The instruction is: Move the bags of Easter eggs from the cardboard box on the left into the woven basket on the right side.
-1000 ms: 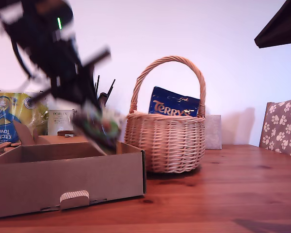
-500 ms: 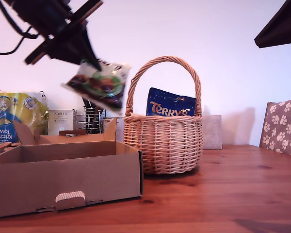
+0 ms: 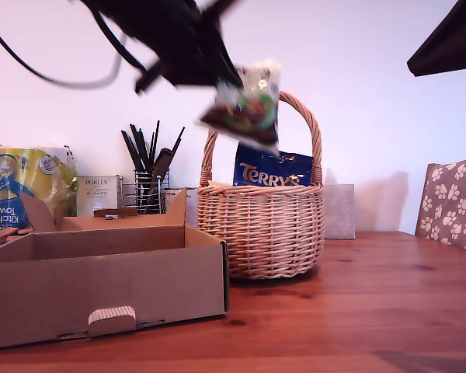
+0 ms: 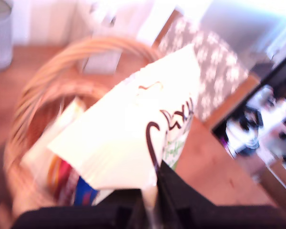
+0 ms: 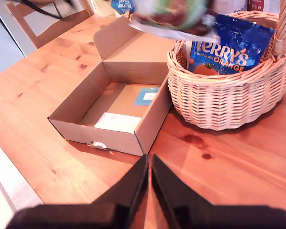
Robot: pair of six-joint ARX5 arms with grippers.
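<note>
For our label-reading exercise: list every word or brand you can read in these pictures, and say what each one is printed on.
"TERRY'S": dark blue bag in the woven basket.
"CHOCOLATE ORANGE": same bag, second wrist view.
"Kitchen Towel": yellow-blue pack, at the exterior view's left.
"PORLEX": small grey carton.
White-green bag held by my first gripper: dark script lettering, too blurred to read.
Labels inside the cardboard box: too small.

A yellow-blue kitchen towel pack (image 3: 15, 190) is standing at the exterior view's left edge, with a small grey carton (image 3: 98, 194) just beside it. A wire holder of dark utensils (image 3: 149, 175) is sitting next to that carton. A paw-print cushion (image 3: 453, 202) is showing at the exterior view's right edge, behind the wooden table (image 3: 357, 311).
</note>
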